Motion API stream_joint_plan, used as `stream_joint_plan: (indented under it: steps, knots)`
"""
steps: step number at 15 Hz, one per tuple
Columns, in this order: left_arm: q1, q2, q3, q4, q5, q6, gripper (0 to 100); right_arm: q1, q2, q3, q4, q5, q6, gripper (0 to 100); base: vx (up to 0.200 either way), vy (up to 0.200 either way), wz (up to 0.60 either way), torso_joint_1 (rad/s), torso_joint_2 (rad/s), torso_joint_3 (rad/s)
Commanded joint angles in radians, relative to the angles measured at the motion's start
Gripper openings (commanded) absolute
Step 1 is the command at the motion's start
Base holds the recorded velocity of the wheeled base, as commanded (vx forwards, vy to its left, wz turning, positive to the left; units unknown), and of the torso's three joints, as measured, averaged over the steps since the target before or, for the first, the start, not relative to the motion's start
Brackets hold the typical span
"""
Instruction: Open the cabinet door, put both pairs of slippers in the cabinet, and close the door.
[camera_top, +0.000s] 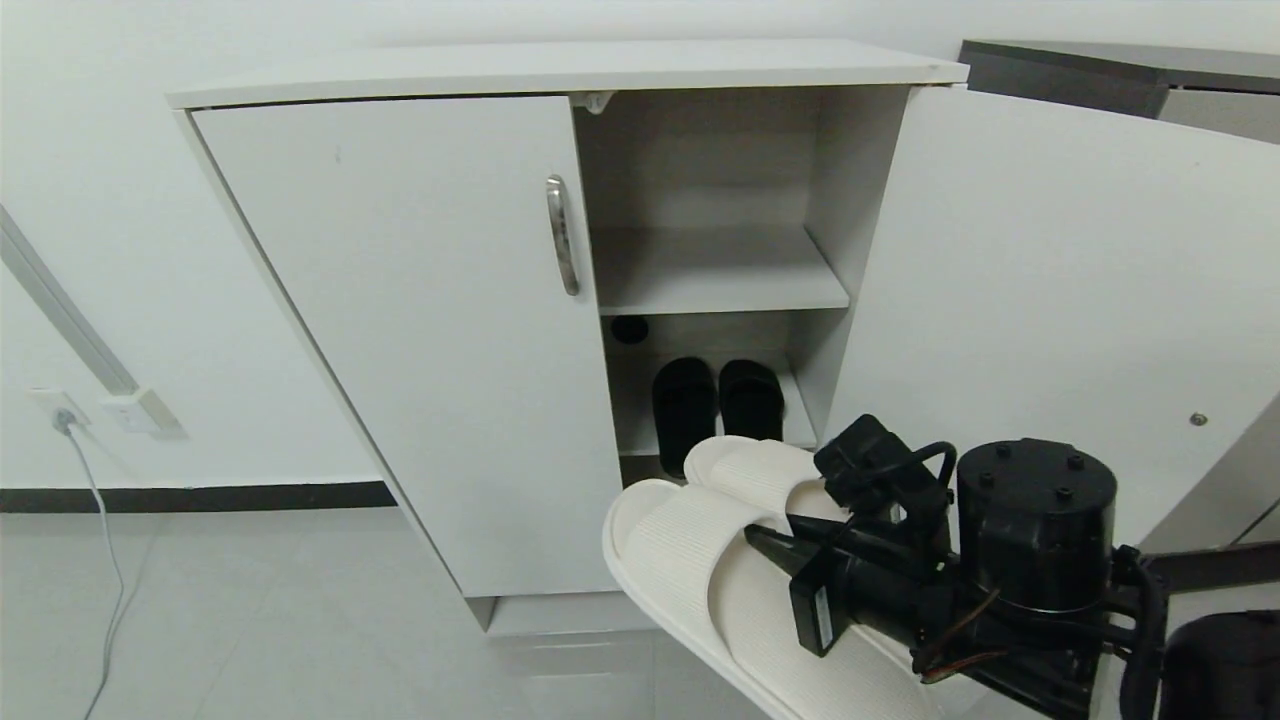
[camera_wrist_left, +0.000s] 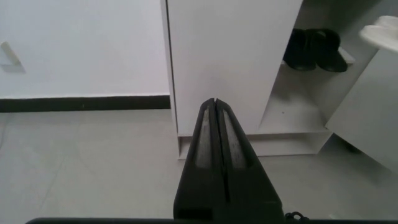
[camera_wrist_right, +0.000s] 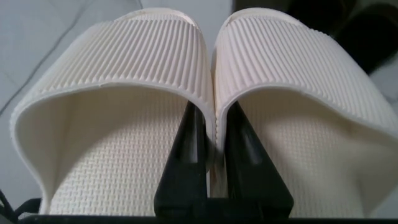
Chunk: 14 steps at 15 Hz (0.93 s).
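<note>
The white cabinet (camera_top: 560, 70) has its left door (camera_top: 420, 330) shut and its right door (camera_top: 1050, 300) swung wide open. A pair of black slippers (camera_top: 715, 400) (camera_wrist_left: 314, 50) lies side by side on a lower shelf inside. My right gripper (camera_top: 765, 540) (camera_wrist_right: 212, 127) is shut on a pair of white ribbed slippers (camera_top: 690, 545) (camera_wrist_right: 124, 81), pinching their two inner strap walls together. It holds them in the air just in front of the open compartment, toes toward the cabinet. My left gripper (camera_wrist_left: 214, 102) hangs low over the floor before the shut door, shut on nothing.
A bare upper shelf (camera_top: 715, 270) sits above the black slippers. The left door carries a metal handle (camera_top: 562, 235). A wall socket with a cable (camera_top: 60, 415) is at the far left. Dark grey furniture (camera_top: 1100, 70) stands behind the open door. Tiled floor (camera_top: 250, 620) lies left of the cabinet.
</note>
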Motion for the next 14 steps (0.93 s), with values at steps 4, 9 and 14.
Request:
stream_joint_plan:
  steps: [4, 9, 14]
  knots:
    - [-0.001, 0.001, 0.0, 0.0, 0.001, 0.0, 0, 0.088, 0.194, -0.272, 0.051, -0.45, 0.076, 0, 0.0, 0.0, 0.0, 0.0, 0.0, 0.0]
    - [-0.001, 0.001, 0.0, -0.001, 0.001, 0.0, 0, 0.152, 0.211, -0.636, 0.574, -0.726, 0.312, 0, 0.0, 0.0, 0.0, 0.0, 0.0, 0.0]
    - [-0.001, 0.001, 0.0, -0.001, 0.001, 0.001, 0, 0.148, 0.212, -0.863, 0.773, -0.815, 0.319, 0, 0.0, 0.0, 0.0, 0.0, 0.0, 0.0]
